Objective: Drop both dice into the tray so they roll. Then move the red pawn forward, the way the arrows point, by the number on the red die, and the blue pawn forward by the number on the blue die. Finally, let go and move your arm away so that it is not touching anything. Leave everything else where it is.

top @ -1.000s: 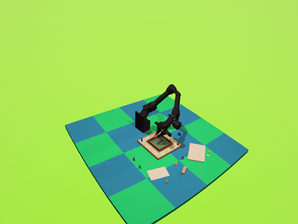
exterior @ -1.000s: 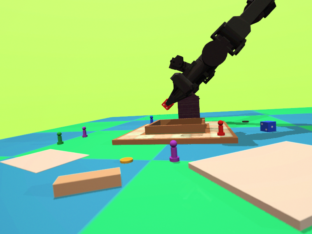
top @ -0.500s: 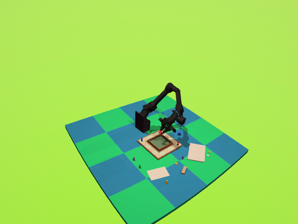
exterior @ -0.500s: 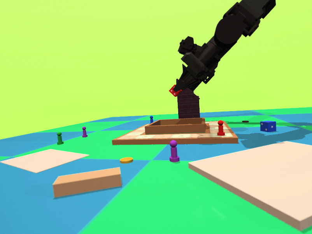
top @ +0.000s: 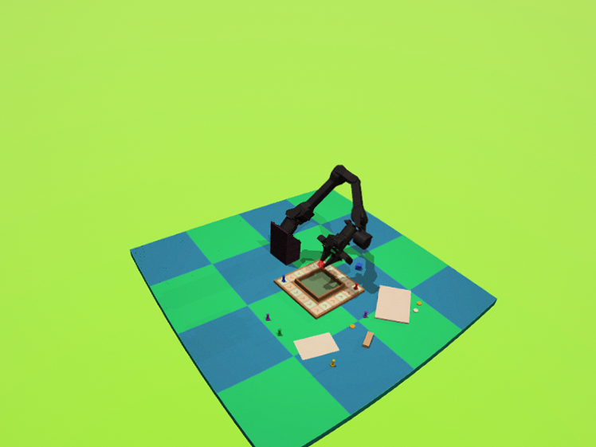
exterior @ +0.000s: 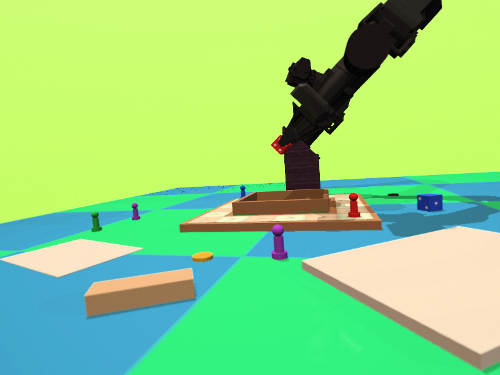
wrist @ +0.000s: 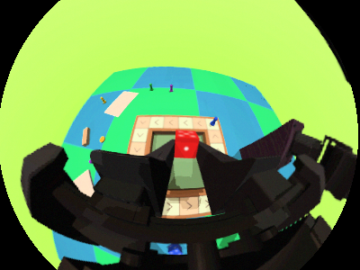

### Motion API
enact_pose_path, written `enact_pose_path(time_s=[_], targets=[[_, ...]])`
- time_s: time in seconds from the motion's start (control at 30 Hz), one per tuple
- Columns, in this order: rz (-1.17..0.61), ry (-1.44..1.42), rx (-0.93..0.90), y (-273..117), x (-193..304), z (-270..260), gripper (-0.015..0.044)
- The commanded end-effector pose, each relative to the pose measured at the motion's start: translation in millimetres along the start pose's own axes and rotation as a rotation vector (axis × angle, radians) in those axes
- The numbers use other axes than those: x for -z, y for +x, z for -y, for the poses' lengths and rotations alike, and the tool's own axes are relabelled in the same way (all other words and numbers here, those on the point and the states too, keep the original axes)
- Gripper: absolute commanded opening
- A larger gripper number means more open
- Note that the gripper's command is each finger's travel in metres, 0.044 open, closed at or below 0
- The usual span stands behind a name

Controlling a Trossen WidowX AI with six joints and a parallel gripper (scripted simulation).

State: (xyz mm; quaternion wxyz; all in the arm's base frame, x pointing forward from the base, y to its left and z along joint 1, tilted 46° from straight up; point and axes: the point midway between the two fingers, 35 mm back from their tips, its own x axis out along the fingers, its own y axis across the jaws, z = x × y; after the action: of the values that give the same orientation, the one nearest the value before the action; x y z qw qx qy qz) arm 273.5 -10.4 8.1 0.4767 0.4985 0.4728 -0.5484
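Note:
My gripper [top: 322, 264] [exterior: 282, 143] [wrist: 185, 144] is shut on the red die [top: 321, 264] [exterior: 276, 145] [wrist: 186, 145] and holds it tilted, above the level of the tray walls. The tray [top: 319, 297] [exterior: 278, 207] stands in the middle of the arrow board [top: 316, 313] [exterior: 278, 225] [wrist: 139, 134]. The blue die [top: 359, 266] [exterior: 429, 202] [wrist: 175, 248] lies on the table beside the board. The red pawn [top: 356, 286] [exterior: 353, 205] stands on the board's track. The blue pawn [top: 283, 278] [exterior: 242, 191] [wrist: 213, 121] stands at another corner of the track.
Purple pawns [top: 267, 317] [exterior: 278, 243], a green pawn [top: 279, 332] [exterior: 95, 222] and a yellow pawn [top: 333, 363] stand around. Two pale slabs [top: 393, 303] [top: 316, 346], a wooden block [top: 368, 339] [exterior: 139, 294] and several discs, one orange disc [exterior: 202, 256] among them, lie about.

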Motion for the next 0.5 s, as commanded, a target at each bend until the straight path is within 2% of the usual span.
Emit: enact_pose_path(time_s=[0.0, 0.07, 0.33, 0.47], targets=[[0.0, 0.0, 0.0, 0, 0, 0, 0.0], [0.0, 0.0, 0.0, 0, 0, 0, 0.0], [0.0, 0.0, 0.0, 0, 0, 0, 0.021], [0.006, -0.001, -0.002, -24, -28, 0, 0.0315]])
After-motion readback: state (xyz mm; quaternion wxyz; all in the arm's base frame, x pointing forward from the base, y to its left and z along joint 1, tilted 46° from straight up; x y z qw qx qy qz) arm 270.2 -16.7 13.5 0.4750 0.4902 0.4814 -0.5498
